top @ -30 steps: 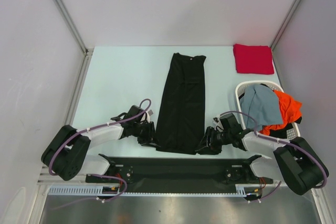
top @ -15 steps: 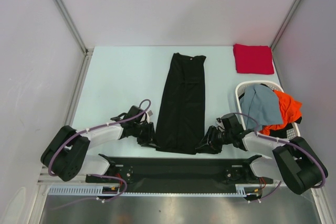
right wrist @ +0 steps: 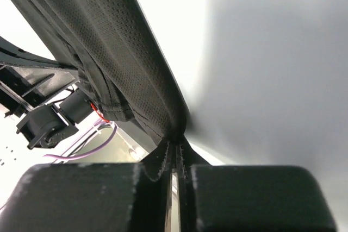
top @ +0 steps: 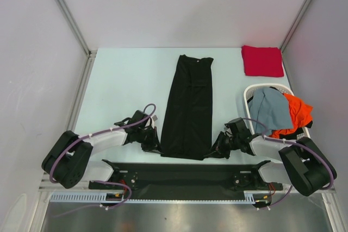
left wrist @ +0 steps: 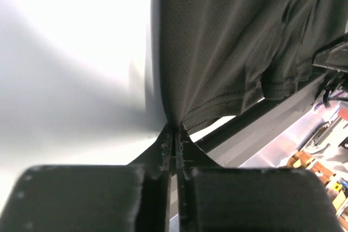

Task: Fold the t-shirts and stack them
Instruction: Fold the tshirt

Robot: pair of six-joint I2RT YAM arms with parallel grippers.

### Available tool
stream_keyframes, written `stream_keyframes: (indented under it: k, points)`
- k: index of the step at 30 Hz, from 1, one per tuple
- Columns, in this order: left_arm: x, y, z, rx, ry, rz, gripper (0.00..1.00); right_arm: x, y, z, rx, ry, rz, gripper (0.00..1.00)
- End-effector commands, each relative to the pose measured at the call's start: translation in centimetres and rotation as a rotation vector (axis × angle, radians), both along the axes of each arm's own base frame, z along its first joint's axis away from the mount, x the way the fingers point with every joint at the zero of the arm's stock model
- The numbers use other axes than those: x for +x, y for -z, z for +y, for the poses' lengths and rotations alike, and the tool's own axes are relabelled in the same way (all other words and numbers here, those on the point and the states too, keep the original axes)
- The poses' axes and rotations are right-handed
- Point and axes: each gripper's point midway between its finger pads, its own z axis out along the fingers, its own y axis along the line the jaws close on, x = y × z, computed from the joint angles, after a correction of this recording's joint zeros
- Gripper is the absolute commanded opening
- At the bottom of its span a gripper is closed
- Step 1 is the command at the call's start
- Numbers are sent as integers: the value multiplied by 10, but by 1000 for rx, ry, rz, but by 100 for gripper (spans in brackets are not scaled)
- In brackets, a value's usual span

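Since a second ago both pincers have edged inward and pinched shut. The left pincer (top: pixel 154 146) now grips the black t-shirt (top: pixel 189 107) at its near left hem corner, and the right pincer (top: pixel 215 151) grips the near right corner.

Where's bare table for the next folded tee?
Widest: table left of the black t-shirt. Narrower strip between it and the basket. Crowded: red t-shirt and basket at right; left gripper and right gripper pinching the black shirt's hem.

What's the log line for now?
left gripper: shut on black t-shirt near corner | right gripper: shut on other near corner | red t-shirt: folded, far right
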Motion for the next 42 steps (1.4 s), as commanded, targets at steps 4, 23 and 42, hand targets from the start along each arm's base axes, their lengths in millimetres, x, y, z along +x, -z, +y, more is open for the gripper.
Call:
stream_keyframes:
  k: [4,23,42]
  points:
    - [12,-11,-4,-1,0,-54,0,17,-8,0,-3,38,-104,0]
    - [149,-86,-56,-99,-55,-163,0,151,-64,-8,67,73,-197,0]
    - [301,-75,-52,-158,-172,-153,0,297,-57,-27,59,101,-168,0]
